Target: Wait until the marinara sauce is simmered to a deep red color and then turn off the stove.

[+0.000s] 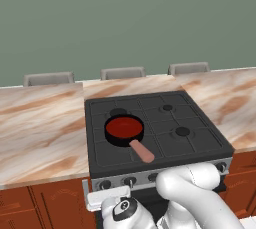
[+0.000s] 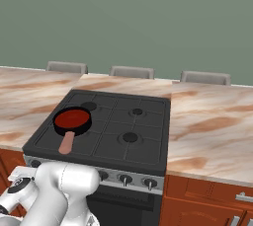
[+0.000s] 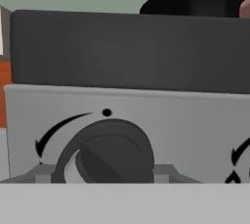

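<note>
A: Sauce (image 1: pixel 123 126) looks deep red now, sitting in the black pan (image 1: pixel 114 138) on the stove's (image 1: pixel 200 138) front-left burner, pink handle (image 1: pixel 142 150) pointing toward the knob row

B: Agreed, the colour reads as simmered, so waiting seems over. Where's the gripper?

A: Low, in front of the stove's silver panel (image 3: pixel 195 120). From the hand view a dark knob (image 3: pixel 111 155) sits dead centre, with grey finger tips (image 3: pixel 41 173) just either side of it. Jaws look closed onto the knob

B: That fits: a knob needs a pinch from both sides before the wrist can twist it. Which knob?

A: One toward the left end of the panel, below the pan's side of the stove. I judge it's the one for that burner, though I can't confirm the mapping

B: Pan is visible above the stove's edge in the hand view, which supports that

A: Next would be turning toward the dot mark (image 3: pixel 107 113) above it; slipping off the round rim is the risk
</note>
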{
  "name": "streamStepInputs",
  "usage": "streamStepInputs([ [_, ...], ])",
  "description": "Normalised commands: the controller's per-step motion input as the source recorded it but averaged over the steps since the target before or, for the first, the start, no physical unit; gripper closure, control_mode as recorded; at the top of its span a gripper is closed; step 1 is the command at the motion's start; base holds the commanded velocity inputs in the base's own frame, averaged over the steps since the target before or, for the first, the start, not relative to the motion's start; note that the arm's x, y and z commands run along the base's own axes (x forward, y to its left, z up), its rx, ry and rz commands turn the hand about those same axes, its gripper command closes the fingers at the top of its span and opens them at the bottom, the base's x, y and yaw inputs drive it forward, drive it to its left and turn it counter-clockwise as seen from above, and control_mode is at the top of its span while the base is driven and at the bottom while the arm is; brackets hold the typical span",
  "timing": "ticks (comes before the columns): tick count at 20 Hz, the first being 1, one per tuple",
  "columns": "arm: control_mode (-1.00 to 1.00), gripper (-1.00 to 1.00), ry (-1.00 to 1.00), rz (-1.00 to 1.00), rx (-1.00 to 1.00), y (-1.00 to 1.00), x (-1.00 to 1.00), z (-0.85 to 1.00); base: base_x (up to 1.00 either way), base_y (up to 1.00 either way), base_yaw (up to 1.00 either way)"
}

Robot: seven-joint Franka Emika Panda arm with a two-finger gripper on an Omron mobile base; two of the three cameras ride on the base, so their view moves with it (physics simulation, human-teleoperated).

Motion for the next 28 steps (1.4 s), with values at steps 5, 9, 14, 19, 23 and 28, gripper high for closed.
streamStepInputs([
  [5, -1.0, 1.0, 0.0, -0.04, 0.11, -0.08, 0.0, 0.0, 0.0, 0.0, 0.0],
  [9, -1.0, 1.0, 0.0, -0.06, 0.1, 0.0, 0.0, 0.0, 0.0, 0.0, 0.0],
  [14, -1.0, 1.0, 0.0, -0.06, 0.09, 0.0, 0.0, 0.0, 0.0, 0.0, 0.0],
  [19, -1.0, 1.0, 0.0, -0.05, 0.13, -0.01, 0.0, 0.0, 0.0, 0.0, 0.0],
  [23, -1.0, 1.0, 0.0, -0.05, 0.16, -0.04, -0.01, 0.0, 0.0, 0.0, 0.0],
  [28, -1.0, 1.0, 0.0, -0.06, 0.17, -0.02, -0.04, 0.0, 0.0, 0.0, 0.0],
])
